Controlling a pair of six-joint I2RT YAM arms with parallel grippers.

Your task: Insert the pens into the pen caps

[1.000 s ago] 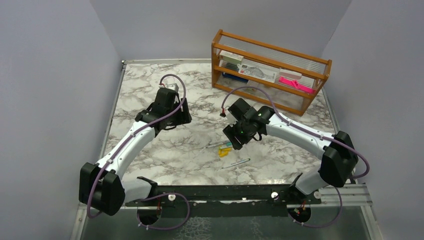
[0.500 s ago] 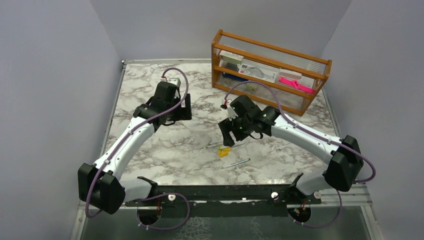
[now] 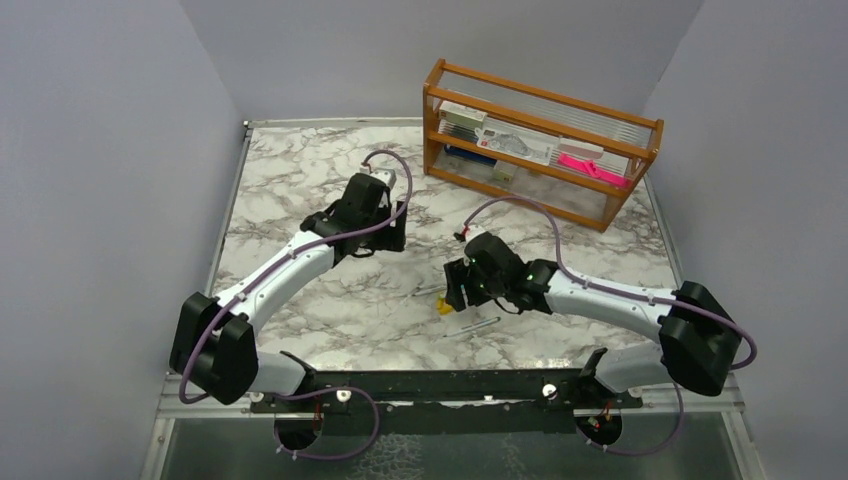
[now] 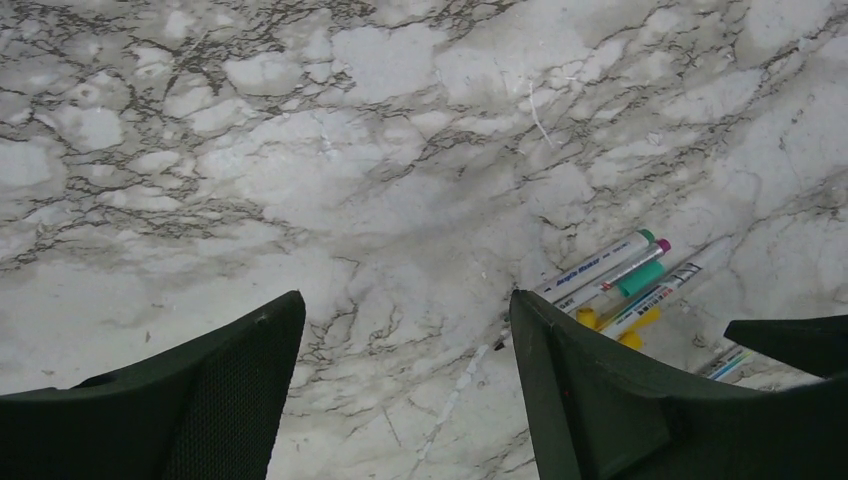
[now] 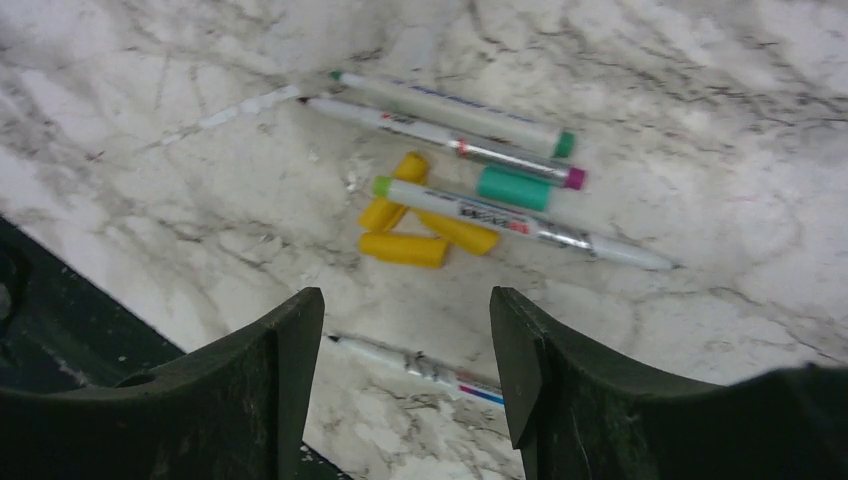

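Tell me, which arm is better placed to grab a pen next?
Probably the right: the right gripper, open, hangs close by the pens and yellow caps; the left gripper, also open, sits farther off to the side.

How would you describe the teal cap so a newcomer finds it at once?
On the marble table, look at the huddle of pens by the right pincer. Among them lies the teal cap, a short stubby tube between two pens. It is the only teal one, the neighbouring caps being yellow.
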